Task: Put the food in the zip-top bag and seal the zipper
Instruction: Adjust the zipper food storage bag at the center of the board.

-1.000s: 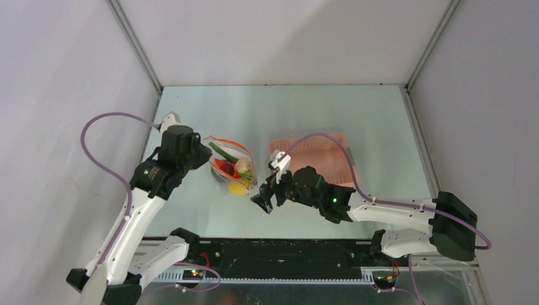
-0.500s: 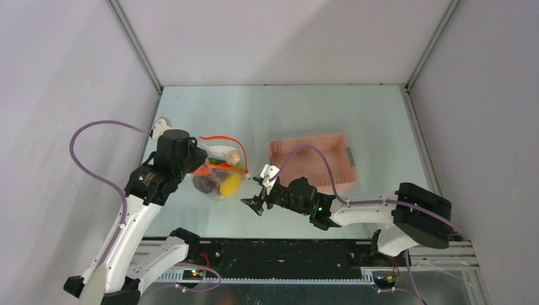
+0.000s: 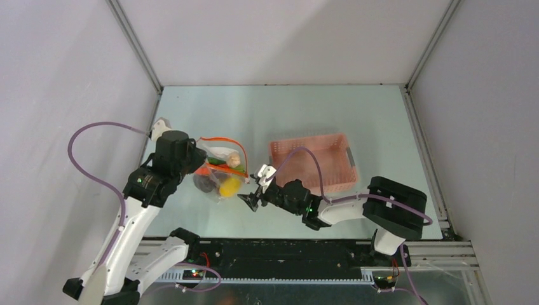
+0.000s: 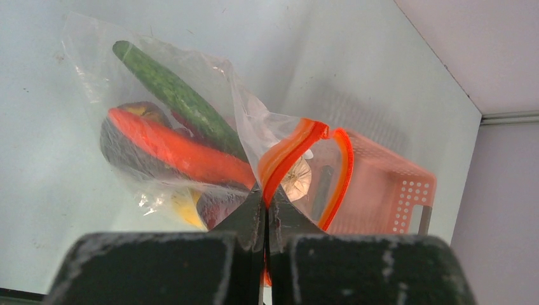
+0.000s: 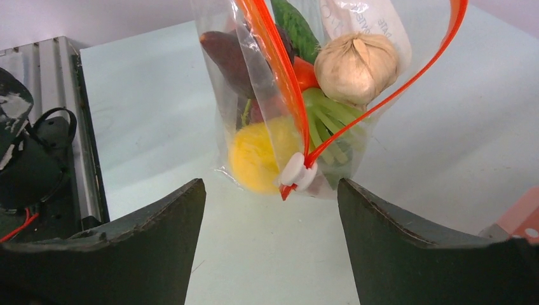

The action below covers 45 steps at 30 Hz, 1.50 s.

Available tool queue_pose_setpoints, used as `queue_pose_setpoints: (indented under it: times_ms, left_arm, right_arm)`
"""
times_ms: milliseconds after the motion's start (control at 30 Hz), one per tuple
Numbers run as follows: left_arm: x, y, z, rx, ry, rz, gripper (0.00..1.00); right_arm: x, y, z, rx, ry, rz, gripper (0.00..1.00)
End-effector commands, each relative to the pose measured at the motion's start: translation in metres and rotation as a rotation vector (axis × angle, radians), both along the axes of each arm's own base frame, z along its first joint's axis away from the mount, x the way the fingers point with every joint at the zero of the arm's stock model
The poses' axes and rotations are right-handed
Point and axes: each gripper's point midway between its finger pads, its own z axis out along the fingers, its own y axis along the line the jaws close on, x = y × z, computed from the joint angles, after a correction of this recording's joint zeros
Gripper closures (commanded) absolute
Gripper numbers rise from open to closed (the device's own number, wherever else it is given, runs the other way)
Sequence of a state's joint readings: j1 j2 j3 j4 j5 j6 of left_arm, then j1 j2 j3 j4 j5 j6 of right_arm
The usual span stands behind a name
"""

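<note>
The clear zip-top bag point(image 3: 219, 175) hangs upright from my left gripper point(image 4: 266, 197), which is shut on the orange-red zipper point(image 4: 289, 152) at one end of the mouth. Inside the bag is the food: a long green pod point(image 4: 171, 95), a red chili point(image 4: 178, 149), a yellow lemon point(image 5: 257, 155), a dark fruit point(image 5: 222, 54) and a pale garlic-like bulb point(image 5: 356, 67). The mouth gapes in a loop point(image 3: 222, 138). My right gripper point(image 5: 271, 190) is open, low over the table. It faces the zipper's white tip point(image 5: 293, 170), which hangs just beyond its fingertips.
The pink mesh basket point(image 3: 308, 141) stands right of the bag, behind my right arm. A black rail point(image 3: 286, 254) runs along the near table edge. Grey walls close in the left, back and right sides.
My right gripper has moved left toward the bag's white tip and narrowed slightly. The left gripper has lifted and turned the bag, and has held it still over the last half second.
</note>
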State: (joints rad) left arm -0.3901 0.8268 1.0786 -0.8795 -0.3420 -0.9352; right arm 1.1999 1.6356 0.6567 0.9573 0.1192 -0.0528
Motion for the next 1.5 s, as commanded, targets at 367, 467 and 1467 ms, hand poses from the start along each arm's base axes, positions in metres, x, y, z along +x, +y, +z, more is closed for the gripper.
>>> queue_pose_setpoints:
  times_ms: [367, 467, 1467]
  left_arm:
    - [-0.004, 0.000, 0.016, -0.058, -0.062, 0.022, 1.00]
    - [-0.004, -0.001, 0.018, -0.071, -0.069, 0.018, 1.00]
    - [-0.012, 0.005, 0.023, -0.092, -0.106, 0.041, 1.00]
  right_arm:
    - [0.028, 0.015, 0.027, 0.203, -0.070, -0.032, 0.22]
    - [0.027, 0.020, 0.027, 0.201, -0.072, -0.011, 0.26]
    - [0.009, 0.025, 0.063, 0.235, -0.061, 0.094, 1.00]
